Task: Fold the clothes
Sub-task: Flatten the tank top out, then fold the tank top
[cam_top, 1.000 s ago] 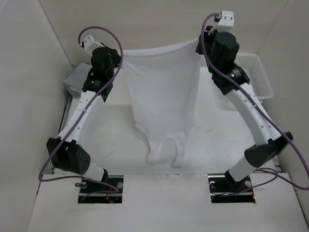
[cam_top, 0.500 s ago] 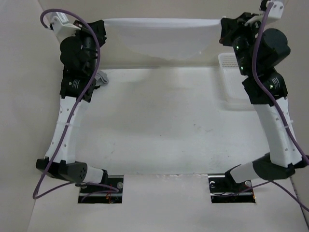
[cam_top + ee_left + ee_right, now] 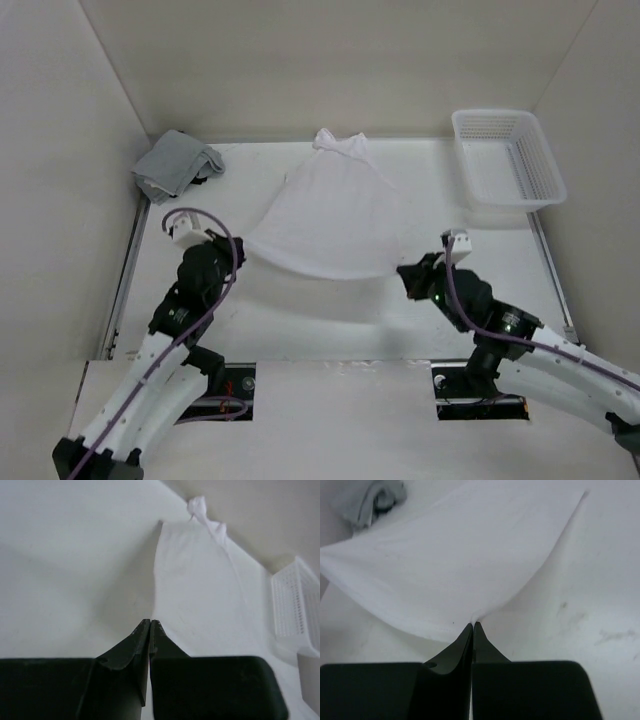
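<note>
Clothes (image 3: 325, 215) stretch between left pincer (image 3: 236, 250) and right pincer (image 3: 405, 274), each pinching a near corner.

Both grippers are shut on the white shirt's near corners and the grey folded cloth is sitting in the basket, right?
Not quite. The grey folded cloth lies on the table at the far left, not in the basket, which stands at the far right, as the top external view shows. The left gripper and right gripper are indeed shut on the near corners of the white shirt.
</note>
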You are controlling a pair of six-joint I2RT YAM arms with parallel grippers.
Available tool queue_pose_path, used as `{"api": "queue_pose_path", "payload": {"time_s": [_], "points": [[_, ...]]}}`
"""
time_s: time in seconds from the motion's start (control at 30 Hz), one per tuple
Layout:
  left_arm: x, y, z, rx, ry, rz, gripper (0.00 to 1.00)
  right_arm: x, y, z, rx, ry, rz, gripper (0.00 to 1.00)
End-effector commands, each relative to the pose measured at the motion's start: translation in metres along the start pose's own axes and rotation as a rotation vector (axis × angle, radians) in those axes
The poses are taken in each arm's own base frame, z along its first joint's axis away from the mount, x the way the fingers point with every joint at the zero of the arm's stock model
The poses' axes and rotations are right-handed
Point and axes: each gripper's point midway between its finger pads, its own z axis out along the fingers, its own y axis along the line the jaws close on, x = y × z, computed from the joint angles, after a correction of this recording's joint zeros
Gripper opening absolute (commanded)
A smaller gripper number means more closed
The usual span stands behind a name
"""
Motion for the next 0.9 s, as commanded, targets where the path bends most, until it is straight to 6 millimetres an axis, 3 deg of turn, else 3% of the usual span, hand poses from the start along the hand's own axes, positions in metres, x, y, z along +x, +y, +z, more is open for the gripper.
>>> {"api": "queue_pose_path", "payload": {"time_s": [0.0,0.13,0.2,0.37,0.43,0.53,0.63,0.73,0.87], "points": [[0.028,0.030,-0.029,-0.022,0.046,-0.020,0.00,0.046,0.009,-0.024,-0.040,0.053,0.218,0.00],[0.067,0.057,-0.060,-0.056,0.166,-0.063,0.00,0.118,0.010,-0.054,-0.049,0.250,0.257,0.00],[0.077,0.062,-0.071,-0.060,0.200,-0.104,0.00,0.141,0.017,-0.068,-0.061,0.327,0.279,0.00],[0.079,0.067,-0.081,-0.075,0.203,-0.143,0.00,0.168,0.044,-0.088,-0.087,0.417,0.274,0.00],[0.069,0.064,-0.079,-0.080,0.168,-0.141,0.00,0.166,0.048,-0.084,-0.071,0.413,0.261,0.00],[0.050,0.050,-0.063,-0.076,0.085,-0.125,0.00,0.145,0.038,-0.059,-0.002,0.340,0.243,0.00],[0.036,0.024,-0.031,-0.050,0.021,-0.096,0.00,0.105,0.026,-0.024,0.032,0.234,0.213,0.00],[0.018,-0.010,0.011,-0.019,-0.032,-0.114,0.00,0.044,0.017,0.019,0.016,0.105,0.193,0.00],[-0.014,-0.044,0.084,-0.034,-0.115,-0.119,0.00,-0.032,-0.023,0.090,0.077,-0.013,0.211,0.00]]}}
